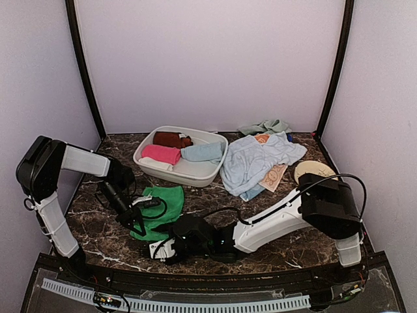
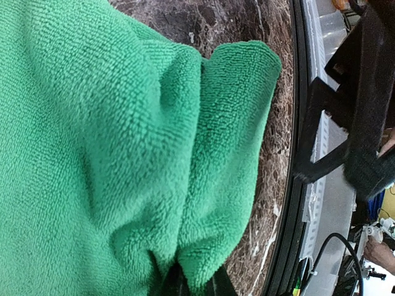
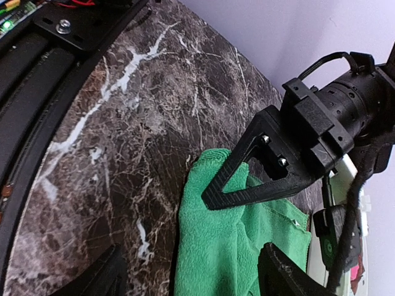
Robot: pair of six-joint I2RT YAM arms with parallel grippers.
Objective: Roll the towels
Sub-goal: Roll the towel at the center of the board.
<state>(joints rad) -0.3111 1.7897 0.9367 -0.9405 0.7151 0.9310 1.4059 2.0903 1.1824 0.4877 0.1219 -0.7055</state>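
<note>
A bright green towel (image 1: 163, 201) lies rumpled on the marble table (image 1: 111, 238) at the front left. My left gripper (image 1: 139, 216) is shut on a pinched fold at its near edge, and the cloth (image 2: 123, 154) fills the left wrist view above the jaws (image 2: 192, 285). My right gripper (image 1: 158, 247) sits low near the table's front edge, just before the towel's corner. It stands open, its fingers (image 3: 290, 277) either side of the green towel (image 3: 228, 246), not touching it. More towels, pink (image 1: 161, 154), brown (image 1: 171, 139) and pale blue (image 1: 202, 152), sit rolled in the basin.
The white oval basin (image 1: 189, 171) stands at mid-back. A heap of pale blue (image 1: 257, 160) and printed peach (image 1: 273, 176) cloths lies to its right, with a tan disc (image 1: 313, 171) beyond. The black front rail (image 3: 37, 68) runs close by the right gripper.
</note>
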